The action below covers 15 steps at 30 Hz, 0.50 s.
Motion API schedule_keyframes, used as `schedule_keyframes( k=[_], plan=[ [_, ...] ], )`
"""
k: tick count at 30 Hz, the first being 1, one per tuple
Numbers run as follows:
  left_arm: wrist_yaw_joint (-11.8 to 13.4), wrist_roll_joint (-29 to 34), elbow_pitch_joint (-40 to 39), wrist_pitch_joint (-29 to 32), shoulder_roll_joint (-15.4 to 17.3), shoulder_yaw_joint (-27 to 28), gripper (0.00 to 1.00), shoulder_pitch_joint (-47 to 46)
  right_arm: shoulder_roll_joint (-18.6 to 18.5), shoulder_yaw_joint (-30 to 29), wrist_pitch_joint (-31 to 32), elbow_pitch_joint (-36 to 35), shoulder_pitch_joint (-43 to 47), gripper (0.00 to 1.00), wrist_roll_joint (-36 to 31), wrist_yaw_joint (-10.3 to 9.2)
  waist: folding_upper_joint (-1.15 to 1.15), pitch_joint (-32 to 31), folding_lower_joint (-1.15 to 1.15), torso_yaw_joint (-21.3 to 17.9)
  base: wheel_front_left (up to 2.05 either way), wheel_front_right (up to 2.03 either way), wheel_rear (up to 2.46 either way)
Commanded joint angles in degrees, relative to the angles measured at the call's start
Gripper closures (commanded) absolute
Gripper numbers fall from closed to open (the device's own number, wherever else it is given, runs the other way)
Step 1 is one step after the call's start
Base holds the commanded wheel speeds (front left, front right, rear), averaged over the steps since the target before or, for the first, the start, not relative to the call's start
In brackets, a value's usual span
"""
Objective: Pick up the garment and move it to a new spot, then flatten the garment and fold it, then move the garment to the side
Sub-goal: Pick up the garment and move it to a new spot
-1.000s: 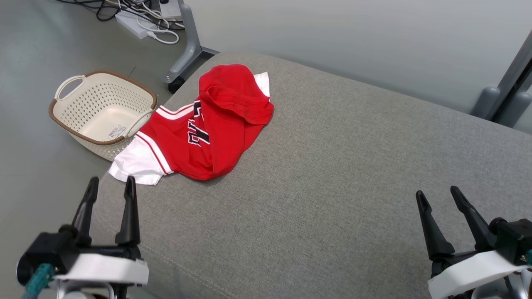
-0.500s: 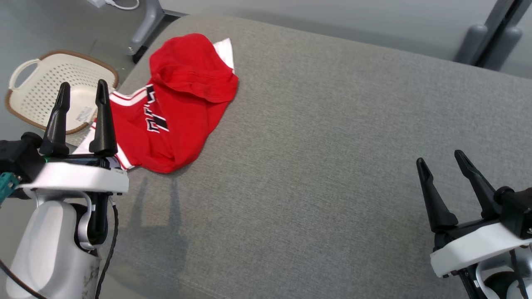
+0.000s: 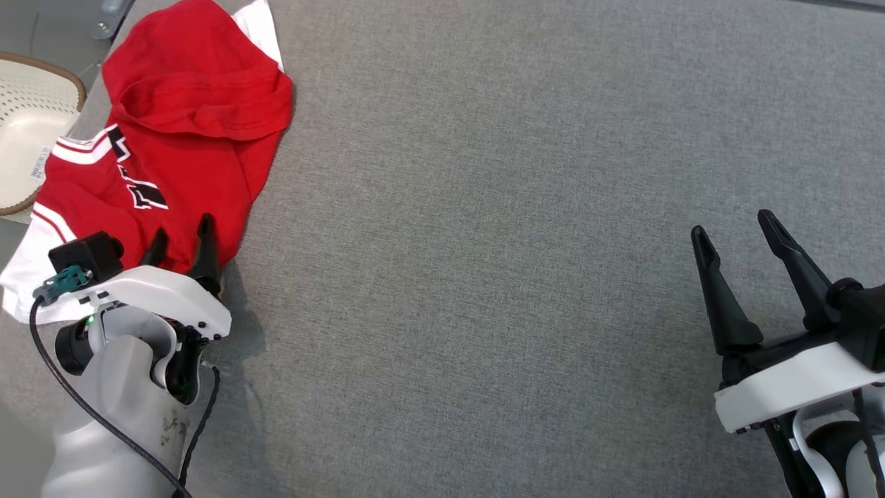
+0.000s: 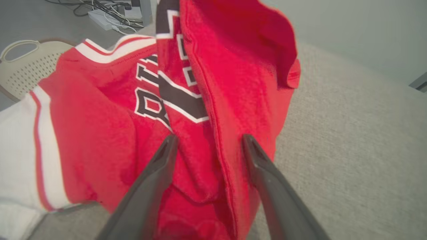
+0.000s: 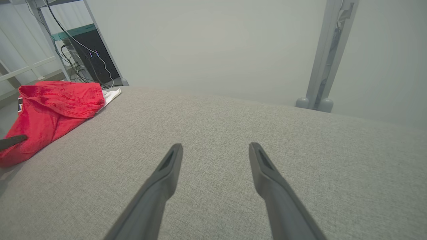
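Note:
The garment [image 3: 173,124] is a red jersey with white sleeves and black-and-white lettering, lying crumpled at the far left of the grey cushion [image 3: 484,242]. My left gripper [image 3: 181,238] stands open over the jersey's near red edge. In the left wrist view its two fingers straddle a red fold [image 4: 206,150] of the garment [image 4: 100,126], jaws apart. My right gripper [image 3: 736,232] is open above bare cushion at the lower right, far from the jersey. The right wrist view shows that gripper [image 5: 215,148] open, with the garment [image 5: 50,113] off at the left.
A cream perforated basket [image 3: 31,131] with a brown rim sits on the floor past the cushion's left edge. Cables and a power strip [image 4: 106,16] lie on the floor beyond. A grey metal post [image 5: 325,56] stands behind the cushion.
The head camera has tilted down and right, shifting the whole picture. My left gripper has moved forward and down onto the jersey's near edge. The right gripper has also moved and come lower, still open.

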Motion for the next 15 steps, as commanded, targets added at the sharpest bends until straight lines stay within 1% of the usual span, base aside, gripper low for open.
schedule_keyframes(
  k=[1,2,3,4,5,6,9,11,12,15],
  plan=[
    [-0.36,-0.77,2.58,0.25,-0.18,-0.28,0.0,-1.9,-0.56,0.04,-0.04,0.09,-0.89,0.0,0.1,0.02,0.0,0.97,0.0,-0.68,0.0,0.0,0.0],
    [-0.45,-1.12,4.01,0.53,-0.23,-0.49,0.0,-2.4,-0.66,0.17,-0.06,0.25,-1.22,0.0,0.1,0.02,0.0,1.11,0.0,-0.78,0.0,0.0,0.0],
    [-0.58,-1.43,5.14,0.5,-0.35,-0.79,0.27,-2.84,-0.74,0.27,-0.13,0.44,-1.51,0.0,0.14,0.02,0.0,1.23,0.0,-0.88,0.0,0.0,0.0],
    [-0.54,-1.61,5.91,0.19,-0.22,-1.06,0.73,-3.29,-0.79,0.37,-0.23,0.63,-1.63,0.0,0.23,0.02,0.0,1.31,0.0,-0.98,0.0,0.0,0.0],
    [-0.52,-2.11,6.23,-0.02,-0.35,-1.52,1.0,-3.63,-0.86,0.45,-0.33,0.89,-1.72,0.0,0.36,0.02,0.0,1.36,0.0,-1.04,0.0,0.0,0.0],
    [-0.54,-2.21,6.05,-0.61,-0.31,-2.06,1.0,-3.86,-0.92,0.42,-0.43,1.09,-1.9,0.0,0.43,0.02,0.0,1.33,0.0,-1.08,0.0,0.0,0.0],
    [-0.5,-2.37,4.77,-2.11,1.09,-2.7,1.0,-4.23,-0.82,0.2,-0.98,1.53,-2.26,0.0,0.65,0.02,0.0,0.65,0.0,-1.19,0.0,0.0,0.0],
    [-0.51,-1.41,3.4,-2.52,2.21,-2.6,1.0,-4.1,-0.63,0.04,-1.47,2.15,-2.0,0.0,0.93,0.02,0.0,-0.23,0.0,-1.33,0.0,0.0,0.0],
    [-0.46,-0.69,1.31,-2.63,3.14,-1.84,1.0,-4.17,-0.55,-0.11,-1.9,2.47,-1.82,0.0,0.99,0.02,0.0,-0.72,0.0,-1.41,0.0,0.0,0.0],
    [1.17,2.36,-6.26,-2.6,4.72,1.07,1.0,-1.77,-0.24,-0.38,-2.86,3.15,-1.2,0.0,1.38,0.02,0.0,-2.22,0.0,-1.81,0.0,0.0,0.0]
  ],
)
